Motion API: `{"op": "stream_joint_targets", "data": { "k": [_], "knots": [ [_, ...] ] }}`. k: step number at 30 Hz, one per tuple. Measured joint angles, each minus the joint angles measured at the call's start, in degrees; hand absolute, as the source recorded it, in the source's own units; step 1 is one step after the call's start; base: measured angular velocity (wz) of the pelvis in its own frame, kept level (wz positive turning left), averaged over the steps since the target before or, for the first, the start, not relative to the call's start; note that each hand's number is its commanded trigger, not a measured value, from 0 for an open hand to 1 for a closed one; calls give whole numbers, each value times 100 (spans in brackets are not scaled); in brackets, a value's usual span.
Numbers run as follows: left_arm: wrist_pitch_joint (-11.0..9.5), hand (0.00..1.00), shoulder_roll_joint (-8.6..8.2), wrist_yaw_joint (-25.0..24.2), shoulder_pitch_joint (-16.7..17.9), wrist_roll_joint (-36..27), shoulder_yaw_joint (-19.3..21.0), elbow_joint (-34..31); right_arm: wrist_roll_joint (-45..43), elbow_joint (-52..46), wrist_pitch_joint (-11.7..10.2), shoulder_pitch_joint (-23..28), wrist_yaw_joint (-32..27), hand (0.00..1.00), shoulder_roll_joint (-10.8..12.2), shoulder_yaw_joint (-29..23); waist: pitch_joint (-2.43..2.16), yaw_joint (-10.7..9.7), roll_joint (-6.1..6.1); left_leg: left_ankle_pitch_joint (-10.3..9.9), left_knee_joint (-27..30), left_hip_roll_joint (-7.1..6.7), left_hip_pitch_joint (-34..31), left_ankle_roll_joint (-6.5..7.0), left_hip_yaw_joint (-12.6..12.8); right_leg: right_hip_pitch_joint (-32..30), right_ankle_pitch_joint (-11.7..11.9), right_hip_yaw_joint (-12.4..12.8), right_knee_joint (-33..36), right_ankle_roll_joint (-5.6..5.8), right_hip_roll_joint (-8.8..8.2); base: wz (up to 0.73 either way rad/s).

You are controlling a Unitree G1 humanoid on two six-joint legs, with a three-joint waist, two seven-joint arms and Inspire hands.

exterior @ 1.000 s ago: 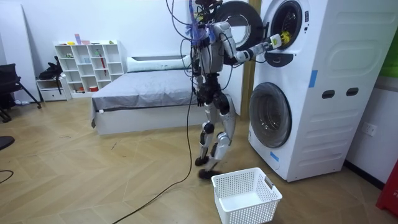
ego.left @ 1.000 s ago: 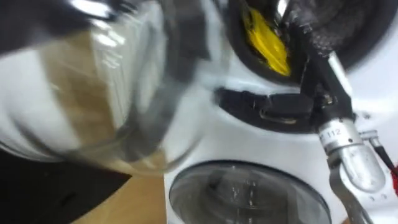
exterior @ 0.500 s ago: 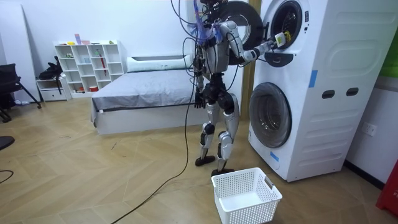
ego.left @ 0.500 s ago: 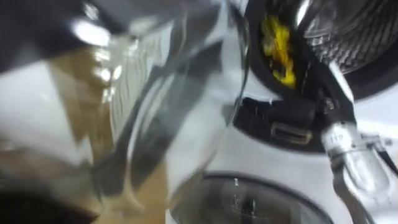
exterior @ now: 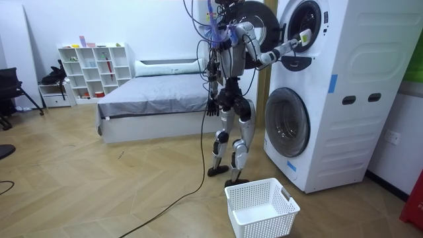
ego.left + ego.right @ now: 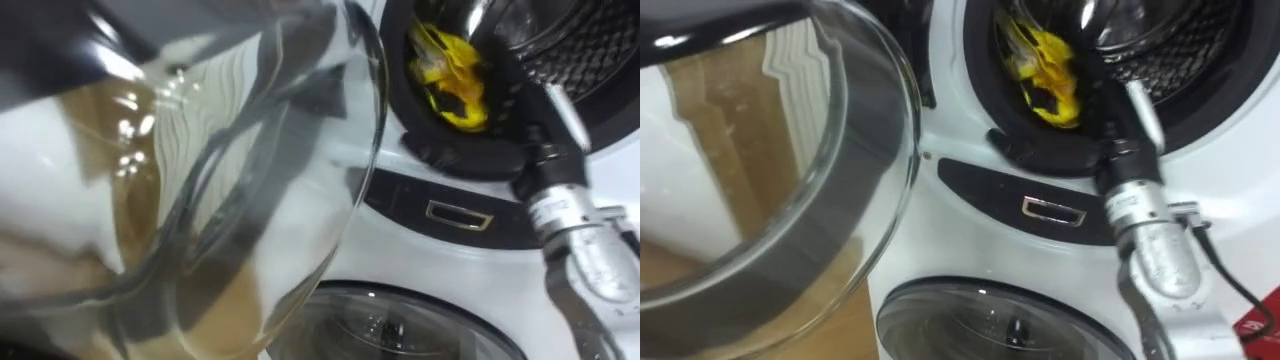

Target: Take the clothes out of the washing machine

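The right hand [image 6: 1108, 92] is inside the opening of the upper washing machine [image 5: 330, 30], with its forearm rising to it from the lower right of the eye views. It lies just beside the yellow cloth [image 6: 1045, 75]. We cannot tell whether it touches the cloth, because the hand is dark against the dark rim. The yellow cloth sits bunched at the front of the drum [image 6: 570, 35], towards the left side of the opening, in front of the perforated metal wall.

The round glass door [image 6: 250, 150] of this machine is swung open to the robot's left. Below the opening we see a dark panel [image 6: 980, 185] with a small chrome-edged recess [image 6: 1052, 211]. Beneath that is the closed round door [image 6: 400, 320] of the lower machine [image 5: 310, 132].

In the room view the robot stands upright on the wooden floor [image 5: 99, 185], facing the stacked machines, with its right arm raised. The left hand [image 5: 211, 108] hangs beside its hip. A white basket [image 5: 264, 221] stands on the floor near its feet, in front of the lower machine. A bed [image 5: 152, 99] and a white shelf [image 5: 92, 69] stand well behind the robot.
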Motion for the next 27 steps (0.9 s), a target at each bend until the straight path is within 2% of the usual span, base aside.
{"op": "stream_joint_targets", "data": {
  "k": [10,16,18,24,27],
  "knots": [
    [-119,0,-16,-1,92,10,148,-28,410,-143,-81,0,-141,0,-26,-162,11,-89,24,-4,-45,2,16,-6,-12,42,0,-32,-96,1,25,0],
    [-150,0,-21,-1,101,12,331,-161,717,-164,-98,12,-132,0,-26,-182,-12,-123,63,-4,-96,5,64,-5,-10,120,11,-34,-191,17,42,0],
    [-150,0,-28,-1,111,13,332,-174,757,-164,-98,27,-127,0,-26,-182,-37,-121,101,-4,-117,7,104,-5,-19,152,11,-35,-189,17,48,0],
    [-142,0,-51,-5,215,189,432,-378,682,-169,-82,26,-106,0,-31,-182,-41,-105,118,-3,-113,7,83,-5,-31,140,11,-48,-186,17,44,0],
    [-91,0,-55,-13,188,220,425,-378,593,-121,-72,25,15,0,-172,-181,-42,-107,115,-4,-108,0,33,-5,-75,123,11,-73,-185,17,36,5]
  ]
}}
